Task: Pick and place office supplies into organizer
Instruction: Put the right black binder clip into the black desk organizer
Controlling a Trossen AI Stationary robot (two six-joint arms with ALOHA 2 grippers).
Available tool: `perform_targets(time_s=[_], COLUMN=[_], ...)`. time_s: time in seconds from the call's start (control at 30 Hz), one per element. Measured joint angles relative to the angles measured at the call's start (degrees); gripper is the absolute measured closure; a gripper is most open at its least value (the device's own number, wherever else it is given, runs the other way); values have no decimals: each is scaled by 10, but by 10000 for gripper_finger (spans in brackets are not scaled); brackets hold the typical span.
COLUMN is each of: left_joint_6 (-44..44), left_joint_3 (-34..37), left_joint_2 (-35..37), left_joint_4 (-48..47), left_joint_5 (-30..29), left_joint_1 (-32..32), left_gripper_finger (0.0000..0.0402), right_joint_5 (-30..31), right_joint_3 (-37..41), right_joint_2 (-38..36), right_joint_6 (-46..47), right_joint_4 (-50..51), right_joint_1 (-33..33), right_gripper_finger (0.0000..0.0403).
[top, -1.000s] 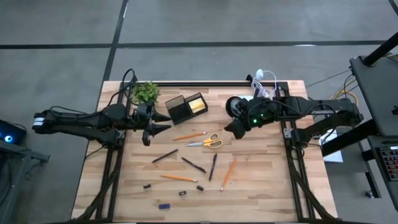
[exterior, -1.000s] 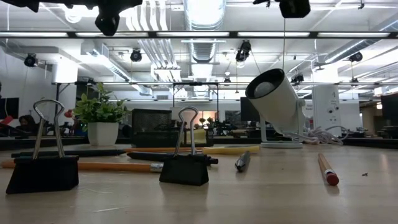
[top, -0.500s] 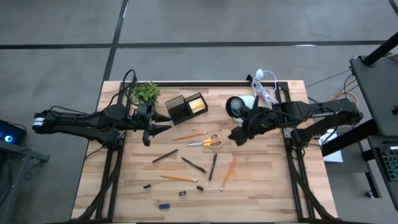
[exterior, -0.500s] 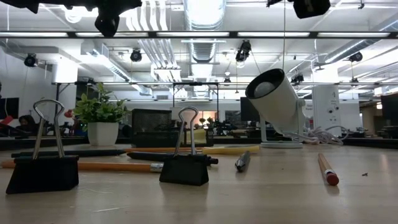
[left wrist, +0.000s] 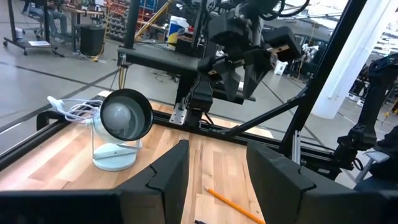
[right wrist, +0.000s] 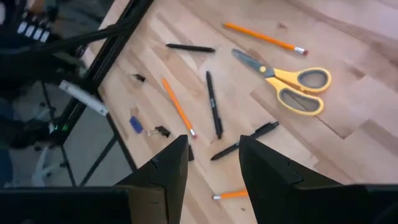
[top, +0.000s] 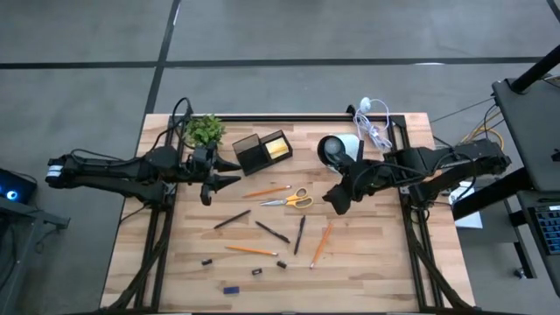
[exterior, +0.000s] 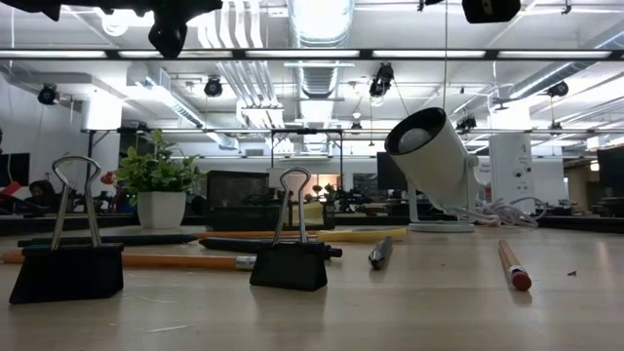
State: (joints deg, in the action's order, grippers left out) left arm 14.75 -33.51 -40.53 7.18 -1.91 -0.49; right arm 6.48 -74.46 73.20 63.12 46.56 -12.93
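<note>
The black organizer (top: 255, 154) stands at the table's far middle, with a yellow sticky-note block (top: 278, 147) in its right part. Scissors with yellow handles (top: 289, 199) (right wrist: 287, 83), orange pencils (top: 267, 190) (top: 321, 243) (right wrist: 178, 107), dark pens (top: 272, 231) (right wrist: 213, 103), small black clips (top: 257, 271) (exterior: 290, 259) and a blue bit (top: 231, 289) lie flat on the wood. My right gripper (top: 337, 199) (right wrist: 213, 168) hovers open just right of the scissors, above the table. My left gripper (top: 229, 172) (left wrist: 216, 168) waits open, left of the organizer.
A small green plant (top: 204, 129) stands at the far left. A white round lamp on a stand (top: 337, 149) (left wrist: 121, 127) and a coiled white cable (top: 372, 118) sit at the far right. Bare wood lies along the near edge (top: 367, 280).
My right gripper has moved from beside the white lamp toward the table's near edge and now hangs right of the scissors' handles. Its fingers stay open. The supplies lie where they were.
</note>
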Motion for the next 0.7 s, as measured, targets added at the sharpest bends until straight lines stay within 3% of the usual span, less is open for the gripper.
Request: perform_targets(time_s=[0.2, 0.33, 0.47, 0.7], left_joint_6=[1, 14, 20, 20], left_joint_3=[0, 0, 0, 1], left_joint_2=[1, 0, 0, -1], left_joint_4=[2, 2, 3, 1], left_joint_5=[0, 0, 0, 0], left_joint_1=[0, 0, 0, 0], left_gripper_finger=[256, 256, 256, 256], right_joint_5=[-3, -62, -103, -115], right_joint_3=[0, 0, 0, -27], right_joint_2=[39, 85, 129, 188], right_joint_6=[114, 141, 109, -6], right_joint_4=[15, 27, 23, -49], right_joint_1=[-12, -17, -21, -25], right_gripper_finger=[273, 273, 273, 273])
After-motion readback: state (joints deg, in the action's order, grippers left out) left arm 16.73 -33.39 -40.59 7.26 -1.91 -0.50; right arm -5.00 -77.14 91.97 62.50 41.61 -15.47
